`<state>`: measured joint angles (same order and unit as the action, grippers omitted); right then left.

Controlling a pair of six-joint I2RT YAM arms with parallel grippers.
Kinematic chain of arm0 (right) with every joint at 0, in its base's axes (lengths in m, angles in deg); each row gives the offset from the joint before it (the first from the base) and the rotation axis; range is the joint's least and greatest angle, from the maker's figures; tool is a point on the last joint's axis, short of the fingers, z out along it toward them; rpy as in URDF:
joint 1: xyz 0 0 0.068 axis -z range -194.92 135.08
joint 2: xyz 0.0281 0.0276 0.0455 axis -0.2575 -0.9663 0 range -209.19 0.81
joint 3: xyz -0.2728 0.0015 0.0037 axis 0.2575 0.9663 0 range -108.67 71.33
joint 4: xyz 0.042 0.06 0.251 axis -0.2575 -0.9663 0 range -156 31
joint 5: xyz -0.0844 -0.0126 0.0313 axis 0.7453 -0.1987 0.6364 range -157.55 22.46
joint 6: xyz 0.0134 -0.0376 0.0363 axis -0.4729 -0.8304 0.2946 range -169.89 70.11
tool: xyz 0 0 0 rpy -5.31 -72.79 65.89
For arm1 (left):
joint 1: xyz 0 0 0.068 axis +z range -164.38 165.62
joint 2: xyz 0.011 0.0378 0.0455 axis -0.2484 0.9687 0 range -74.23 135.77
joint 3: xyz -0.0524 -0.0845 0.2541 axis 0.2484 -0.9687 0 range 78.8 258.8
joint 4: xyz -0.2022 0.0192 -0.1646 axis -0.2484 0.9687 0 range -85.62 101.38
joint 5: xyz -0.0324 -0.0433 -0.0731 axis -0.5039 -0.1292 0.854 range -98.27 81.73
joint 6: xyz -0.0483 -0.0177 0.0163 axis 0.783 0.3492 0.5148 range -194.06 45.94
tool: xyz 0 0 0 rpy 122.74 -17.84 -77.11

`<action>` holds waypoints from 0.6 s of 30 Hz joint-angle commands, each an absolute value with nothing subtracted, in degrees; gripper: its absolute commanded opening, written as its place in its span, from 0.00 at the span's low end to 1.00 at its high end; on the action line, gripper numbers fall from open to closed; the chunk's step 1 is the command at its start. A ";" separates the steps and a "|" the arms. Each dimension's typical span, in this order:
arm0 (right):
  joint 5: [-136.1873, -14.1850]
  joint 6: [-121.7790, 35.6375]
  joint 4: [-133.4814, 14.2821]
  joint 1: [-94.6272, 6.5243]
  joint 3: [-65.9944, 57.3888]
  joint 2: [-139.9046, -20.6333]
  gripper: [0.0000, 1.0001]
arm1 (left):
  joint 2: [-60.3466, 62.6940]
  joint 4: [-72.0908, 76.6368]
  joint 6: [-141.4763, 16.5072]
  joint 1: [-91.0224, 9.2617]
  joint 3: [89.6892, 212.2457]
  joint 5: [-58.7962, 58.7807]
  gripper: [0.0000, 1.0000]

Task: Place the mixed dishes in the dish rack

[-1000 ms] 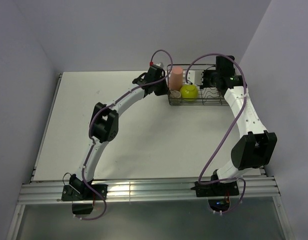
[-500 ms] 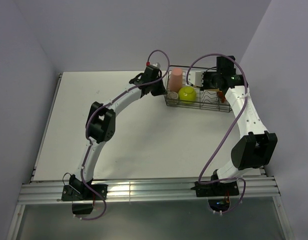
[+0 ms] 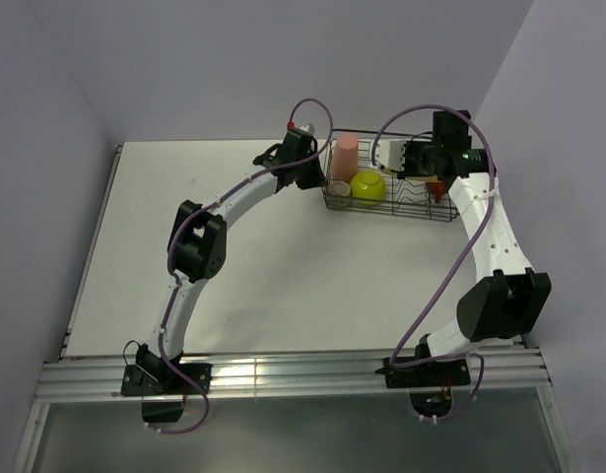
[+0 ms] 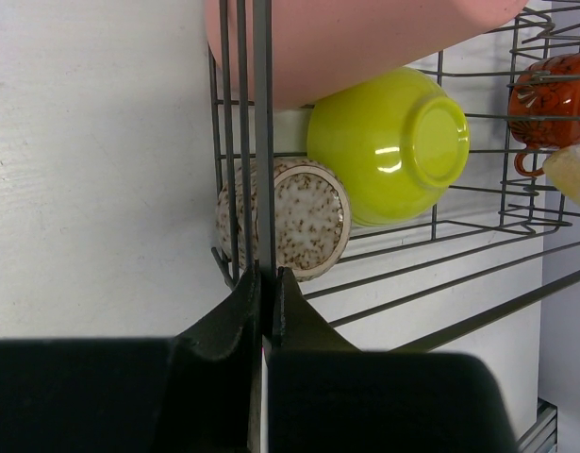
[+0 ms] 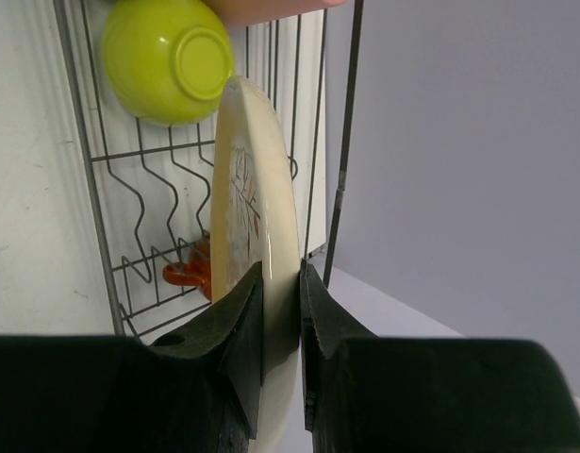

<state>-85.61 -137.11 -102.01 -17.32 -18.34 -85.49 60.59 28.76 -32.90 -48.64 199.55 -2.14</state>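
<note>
Across the plate (image 5: 271, 189) in the right tool (image 5: 282, 276) runs a twig motif (image 5: 244, 196).

The dish rack (image 3: 386, 210) sits at 1 o'clock on the table (image 3: 303, 276); inside, tumbler (image 3: 347, 158), bowl (image 3: 368, 184), cup (image 3: 338, 186) at 9 o'clock, mug (image 3: 437, 187) at 3, plate (image 3: 385, 153) at 12.

**White table carrying one wire rack**

A white table (image 3: 283, 266) is filling the top external view, with pale walls standing close along its 9, 12 and 3 o'clock sides. The dish rack (image 3: 386, 210), a dark wire basket, is sitting on it toward 2 o'clock, near the far right corner; whether its whole base is touching the surface cannot be told. An aluminium rail (image 3: 283, 374) is running along the 6 o'clock edge, bearing the two arm bases at 7 and 5 o'clock.
</note>
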 commanded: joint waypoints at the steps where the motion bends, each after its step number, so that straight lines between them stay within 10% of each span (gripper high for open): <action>1: -86.18 -138.39 -98.11 -16.68 -21.92 -81.01 0.00 | 58.92 30.83 -35.13 -47.52 199.47 -4.49 0.00; 18: -87.32 -138.48 -100.75 -15.36 -23.50 -85.67 0.00 | 58.66 31.36 -35.57 -47.43 199.30 -4.84 0.00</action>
